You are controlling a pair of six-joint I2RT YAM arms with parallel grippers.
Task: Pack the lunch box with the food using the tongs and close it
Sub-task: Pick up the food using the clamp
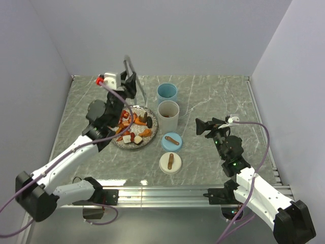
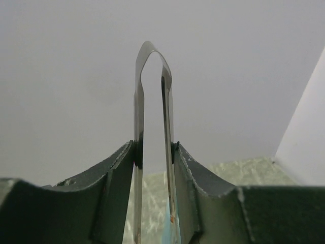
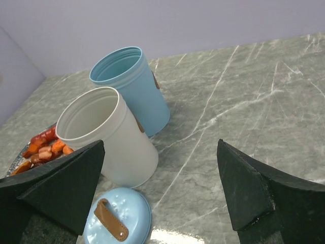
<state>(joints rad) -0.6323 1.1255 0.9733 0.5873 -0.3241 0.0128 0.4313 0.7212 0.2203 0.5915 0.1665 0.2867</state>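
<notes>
Upper left: one pair of tongs (image 2: 137,112) clamped upright in the left claw (image 1: 130,84). Below: one plate (image 1: 122,144) of food (image 1: 134,127). Centre: blue cup (image 1: 167,92), white cup (image 1: 168,116); blue lid (image 1: 171,141), white lid (image 1: 170,162), flat on the counter (image 1: 213,101). Right: right claw (image 3: 160,188) spread apart, gripping nothing.

No text, label, brand, number or sign is showing readably in any view. The tongs (image 2: 138,112) are showing only bare grey metal. The blue cup (image 3: 133,86), the white cup (image 3: 109,137) and the blue lid (image 3: 134,208) are each showing a brown tab.
</notes>
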